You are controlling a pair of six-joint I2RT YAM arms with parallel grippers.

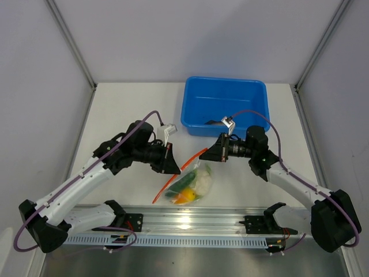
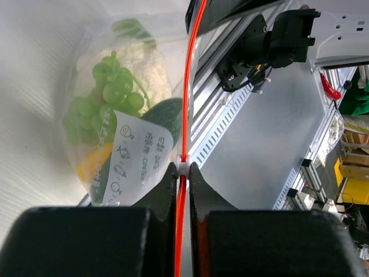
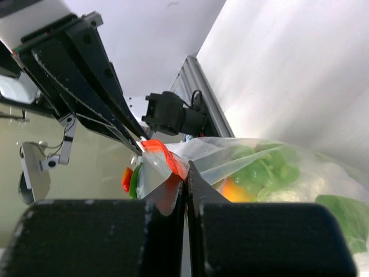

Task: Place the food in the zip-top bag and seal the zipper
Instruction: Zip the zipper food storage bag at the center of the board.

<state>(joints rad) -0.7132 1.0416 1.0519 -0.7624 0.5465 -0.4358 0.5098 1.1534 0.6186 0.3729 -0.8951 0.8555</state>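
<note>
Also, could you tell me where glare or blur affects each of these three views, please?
Top external: evenly lit and sharp, with glare on the metal rail. Left wrist: left pincer blurred up close, zipper crisp, tabletop washed out. Right wrist: right pincer likewise soft, zip-top bag catching sheen.

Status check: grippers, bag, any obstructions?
Left gripper shut on zipper. Right gripper shut on zipper end. Food inside zip-top bag. Blue bin behind, not obstructing.

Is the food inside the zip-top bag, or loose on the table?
Inside. The left wrist view shows the grape cluster, cauliflower, cucumber and mango all behind the film of the clear bag.
</note>
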